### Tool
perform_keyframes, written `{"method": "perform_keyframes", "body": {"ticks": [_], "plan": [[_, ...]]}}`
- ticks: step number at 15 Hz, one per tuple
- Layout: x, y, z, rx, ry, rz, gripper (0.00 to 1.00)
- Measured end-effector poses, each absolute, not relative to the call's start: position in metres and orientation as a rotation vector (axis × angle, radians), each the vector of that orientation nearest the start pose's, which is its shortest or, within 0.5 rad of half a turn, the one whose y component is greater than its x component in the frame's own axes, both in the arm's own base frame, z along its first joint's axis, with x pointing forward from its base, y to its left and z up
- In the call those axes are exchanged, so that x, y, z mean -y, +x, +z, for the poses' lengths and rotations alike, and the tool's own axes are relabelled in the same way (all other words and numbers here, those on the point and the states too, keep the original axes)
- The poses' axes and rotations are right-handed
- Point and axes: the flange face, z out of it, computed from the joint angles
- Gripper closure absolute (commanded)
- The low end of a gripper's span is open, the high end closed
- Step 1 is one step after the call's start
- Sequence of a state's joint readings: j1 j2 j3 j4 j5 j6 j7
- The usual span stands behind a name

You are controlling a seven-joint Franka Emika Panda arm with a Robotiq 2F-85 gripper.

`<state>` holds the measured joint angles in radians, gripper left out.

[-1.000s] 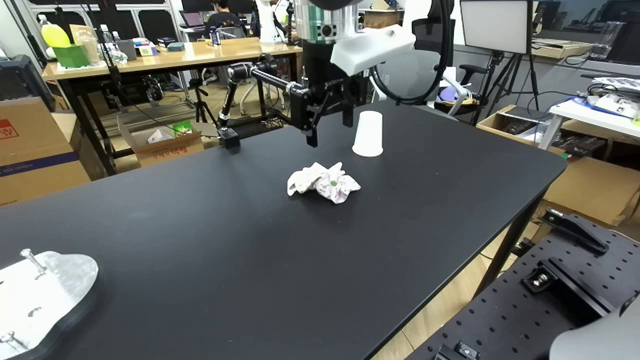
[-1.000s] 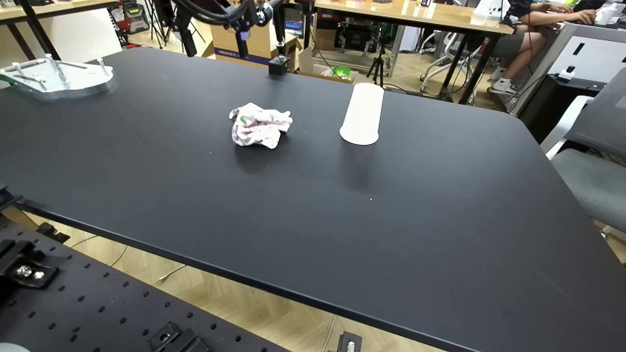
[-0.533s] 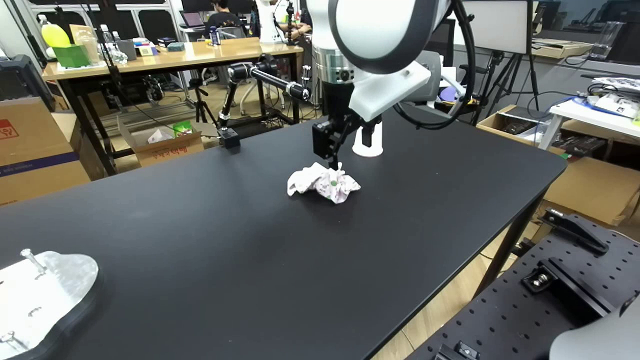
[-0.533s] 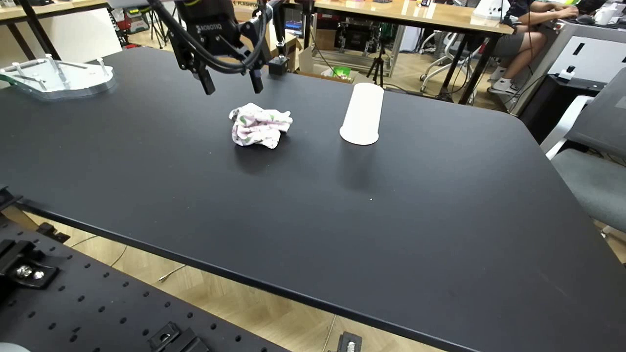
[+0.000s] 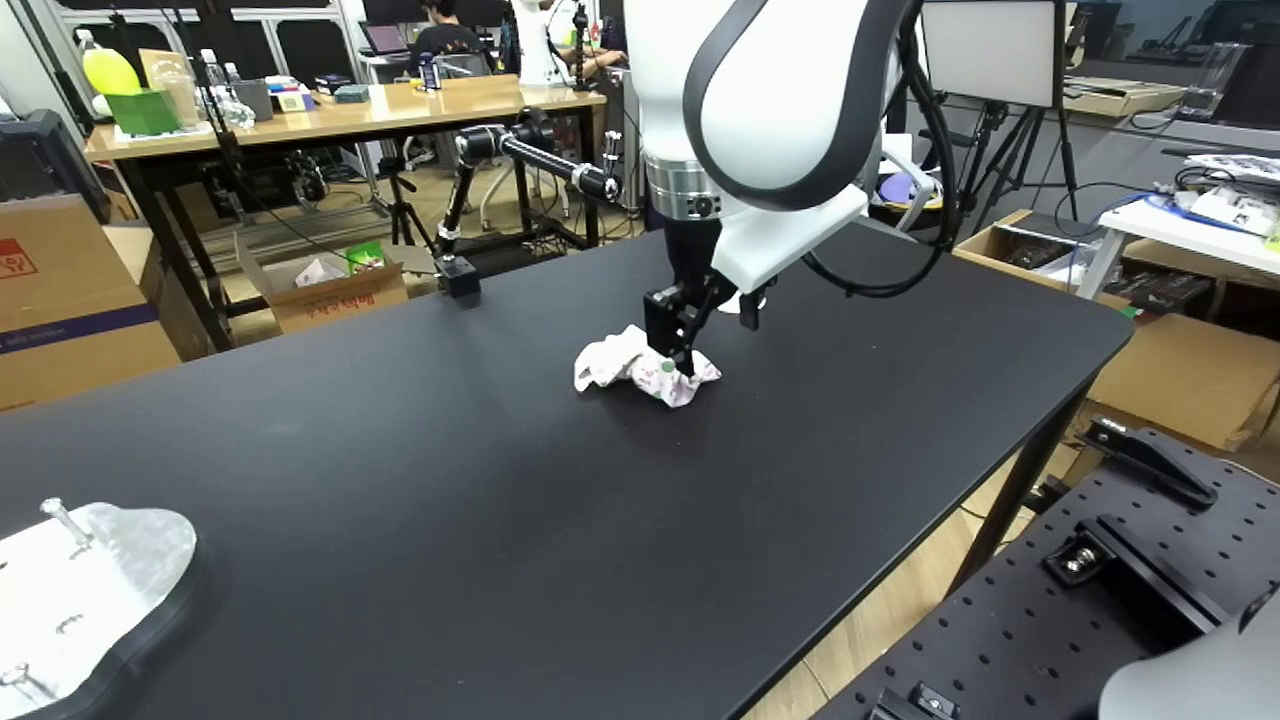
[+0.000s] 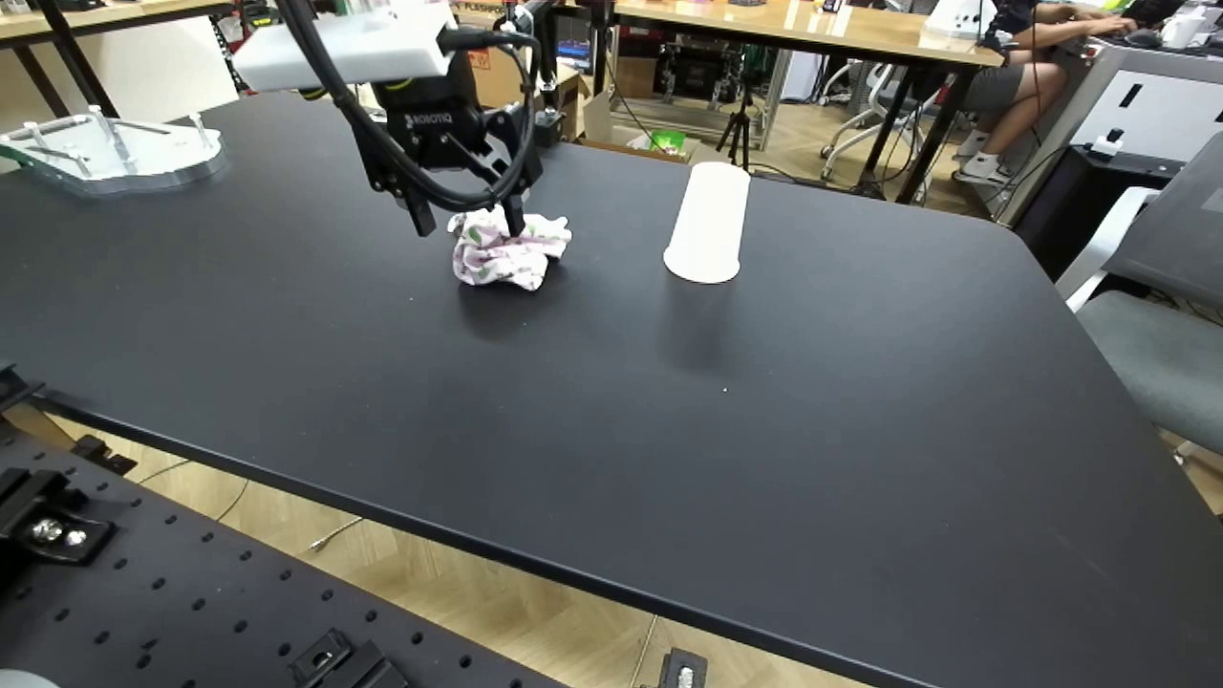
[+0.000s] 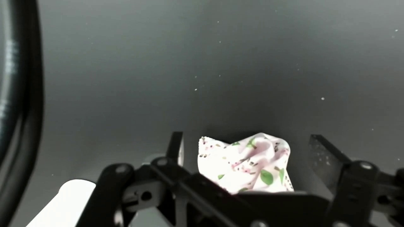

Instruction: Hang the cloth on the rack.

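The cloth (image 5: pixel 620 360) is a crumpled white and pink piece with green leaf prints. It lies on the black table, and also shows in an exterior view (image 6: pixel 502 258) and in the wrist view (image 7: pixel 249 164). My gripper (image 5: pixel 718 345) is open and empty, low over the cloth. It also shows in an exterior view (image 6: pixel 469 230). In the wrist view the cloth lies between the spread fingers (image 7: pixel 246 137), touching neither; its lower part is hidden by the gripper. A pale flat board with upright pegs (image 5: pixel 150 545), also in an exterior view (image 6: pixel 172 143), may be the rack.
A white upside-down cup (image 6: pixel 707 225) stands beside the cloth; its edge shows in the wrist view (image 7: pixel 68 201). A black jointed stand (image 5: pixel 458 275) is clamped at the table's far edge. A black cable (image 7: pixel 22 94) loops beside the wrist.
My gripper has come down and across to the cloth, fingers staying open. In an exterior view it now covers part of the cloth and most of the cup. The cloth has not moved.
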<state>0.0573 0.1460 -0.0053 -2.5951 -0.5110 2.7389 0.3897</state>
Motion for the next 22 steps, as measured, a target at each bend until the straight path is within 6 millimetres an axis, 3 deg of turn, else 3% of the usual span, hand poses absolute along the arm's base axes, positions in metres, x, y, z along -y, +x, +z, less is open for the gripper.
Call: {"method": "perform_keyframes", "body": {"ticks": [4,5,6,8,17,19,22], "plan": [[-0.053,0.444,0.194,0.251,-3.303,-0.102,0.0],[-0.055,0.448,0.193,0.247,-3.295,-0.117,0.05],[-0.056,0.452,0.192,0.239,-3.289,-0.129,0.25],[-0.058,0.461,0.191,0.229,-3.278,-0.155,0.3],[-0.065,0.48,0.185,0.164,-3.232,-0.203,0.94],[-0.066,0.482,0.187,0.152,-3.219,-0.21,1.0],[-0.066,0.485,0.191,0.144,-3.202,-0.211,1.0]]}}
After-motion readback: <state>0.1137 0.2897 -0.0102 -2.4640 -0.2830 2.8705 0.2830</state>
